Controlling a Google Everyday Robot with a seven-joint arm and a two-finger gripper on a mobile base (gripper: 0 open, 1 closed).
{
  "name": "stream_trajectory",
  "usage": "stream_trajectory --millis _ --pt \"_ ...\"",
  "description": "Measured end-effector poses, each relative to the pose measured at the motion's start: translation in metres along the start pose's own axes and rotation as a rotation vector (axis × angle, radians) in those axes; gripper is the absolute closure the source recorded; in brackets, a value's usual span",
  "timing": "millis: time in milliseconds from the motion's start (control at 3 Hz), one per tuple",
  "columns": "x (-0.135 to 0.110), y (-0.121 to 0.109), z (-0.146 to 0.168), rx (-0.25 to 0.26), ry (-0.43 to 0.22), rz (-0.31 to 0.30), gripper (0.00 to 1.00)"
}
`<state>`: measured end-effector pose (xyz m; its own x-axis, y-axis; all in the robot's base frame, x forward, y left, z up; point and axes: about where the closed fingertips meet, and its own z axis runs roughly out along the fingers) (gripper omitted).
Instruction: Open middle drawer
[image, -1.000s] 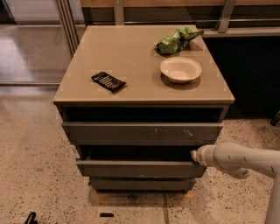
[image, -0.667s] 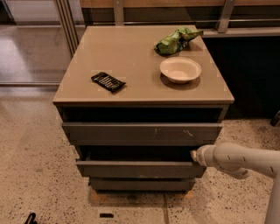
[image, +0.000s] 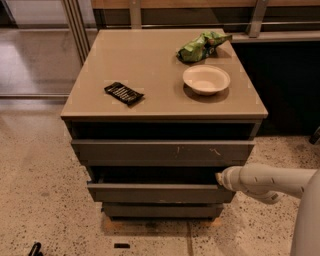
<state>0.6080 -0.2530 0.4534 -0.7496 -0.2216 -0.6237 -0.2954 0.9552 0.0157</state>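
The middle drawer (image: 160, 193) of the bench (image: 165, 95) stands only partly out, with the tool (image: 220, 178) at its upper right edge, grip impossible to tell, so most of the pull seems left.

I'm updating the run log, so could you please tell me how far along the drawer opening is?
Done: the middle drawer looks partly out, its front forward of the bottom drawer, a dark gap above it. In hand: the gripper sits at the drawer's right end, by its top edge. Left: pulling it further, since little of the interior shows yet.
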Motion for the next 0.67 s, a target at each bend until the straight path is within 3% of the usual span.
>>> stream_trajectory --millis 333,667 --pt "0.014 0.009 0.021 -0.038 0.082 0.043 1.00" --pt "0.030 0.015 0.021 -0.094 0.156 0.110 1.00"
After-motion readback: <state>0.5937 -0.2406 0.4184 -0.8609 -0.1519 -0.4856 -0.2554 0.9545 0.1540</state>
